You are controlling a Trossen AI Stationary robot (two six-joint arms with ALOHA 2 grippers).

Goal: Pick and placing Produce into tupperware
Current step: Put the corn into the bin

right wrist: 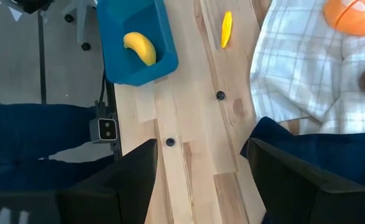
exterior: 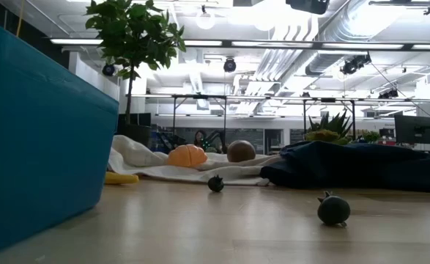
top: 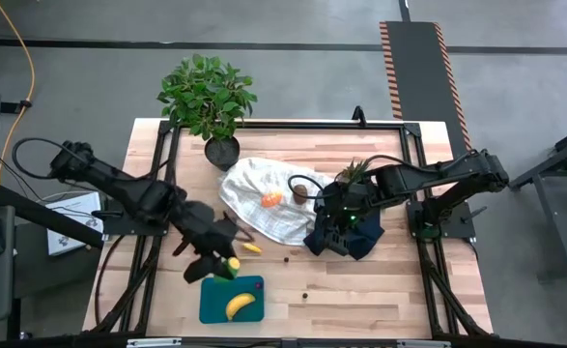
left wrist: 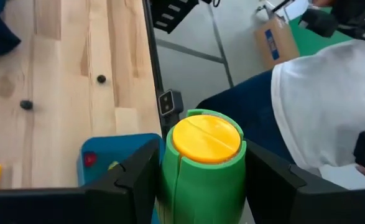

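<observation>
High view: overhead, looking straight down, whole table (top: pixel 360 280) in frame. Low view: at table-top level, facing level across into the room, tupperware (exterior: pixel 39 139) wall very close at left of frame. Left wrist view: looks past the table edge at tupperware corner (left wrist: pixel 117 152). Right wrist view: looks down on tupperware (right wrist: pixel 135 43). All four views share it.

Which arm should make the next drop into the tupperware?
Left. The left gripper already holds a green and yellow produce piece high up near the tupperware, which holds a banana. The right gripper is empty over the dark cloth, farther away.
</observation>
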